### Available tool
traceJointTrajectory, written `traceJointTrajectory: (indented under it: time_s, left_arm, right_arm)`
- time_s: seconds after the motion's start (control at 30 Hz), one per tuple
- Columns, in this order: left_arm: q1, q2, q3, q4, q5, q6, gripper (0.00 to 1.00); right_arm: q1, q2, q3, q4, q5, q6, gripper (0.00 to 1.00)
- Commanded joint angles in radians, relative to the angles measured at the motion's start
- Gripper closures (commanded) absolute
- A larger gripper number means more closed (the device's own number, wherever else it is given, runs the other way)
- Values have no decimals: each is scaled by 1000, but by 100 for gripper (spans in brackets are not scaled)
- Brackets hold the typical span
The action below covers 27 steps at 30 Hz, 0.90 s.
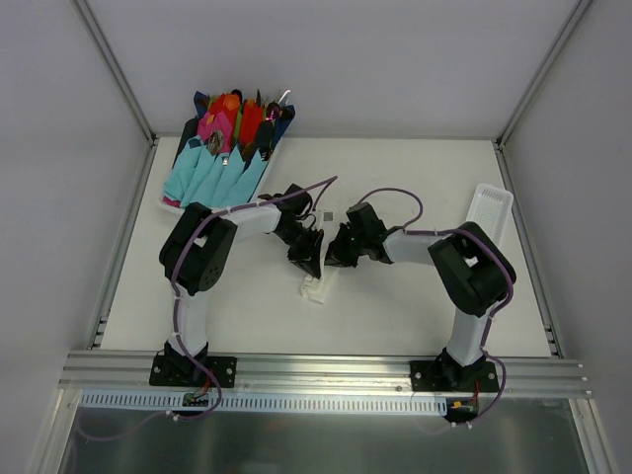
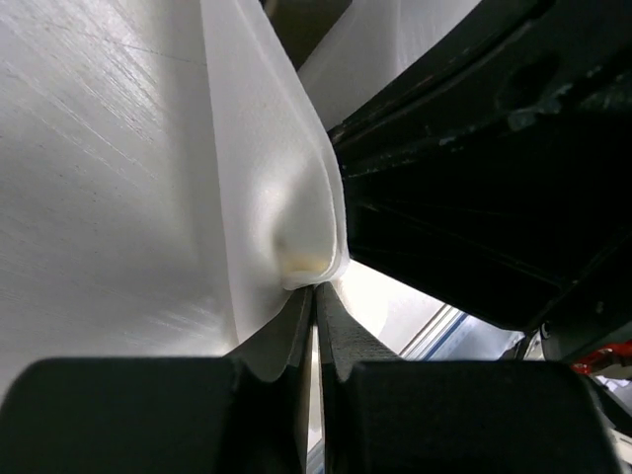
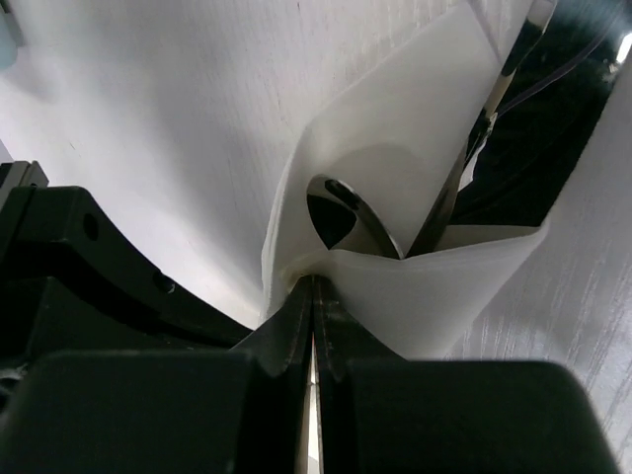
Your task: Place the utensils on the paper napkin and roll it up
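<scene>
Your utensils [image 3: 363, 222] sit inside the folded paper napkin [image 3: 395, 168] at mid-tabletop [image 1: 395, 316]. Your left end effector [image 2: 316, 296] and right end effector [image 3: 313, 288] each pinch its edge, clamped tight. The roll looks begun but unfinished.

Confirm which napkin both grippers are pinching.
The white paper napkin, wrapped round the utensils; the blue bundles and red bundles lie far left, ungripped.

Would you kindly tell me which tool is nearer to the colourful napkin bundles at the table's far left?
Left. The left tool sits down-right of the napkin bundles in the top view; the right tool lies beyond it, farther right.
</scene>
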Motion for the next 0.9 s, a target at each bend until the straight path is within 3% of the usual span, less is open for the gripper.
traceJointTrajectory:
  time_s: [0.0, 0.33, 0.5, 0.87]
  left_arm:
    - [-18, 41, 11, -27, -58, -25, 100]
    - [-15, 75, -9, -28, -188, -22, 100]
    - [-16, 76, -6, -31, -208, -13, 100]
    - [-16, 90, 15, -51, -211, 20, 100]
  right_arm:
    - [5, 23, -50, -133, 67, -21, 100]
    - [3, -95, -44, -179, 62, -69, 94]
    - [-14, -158, -34, -220, 39, -97, 89]
    - [-47, -210, -45, -208, -28, -152, 90]
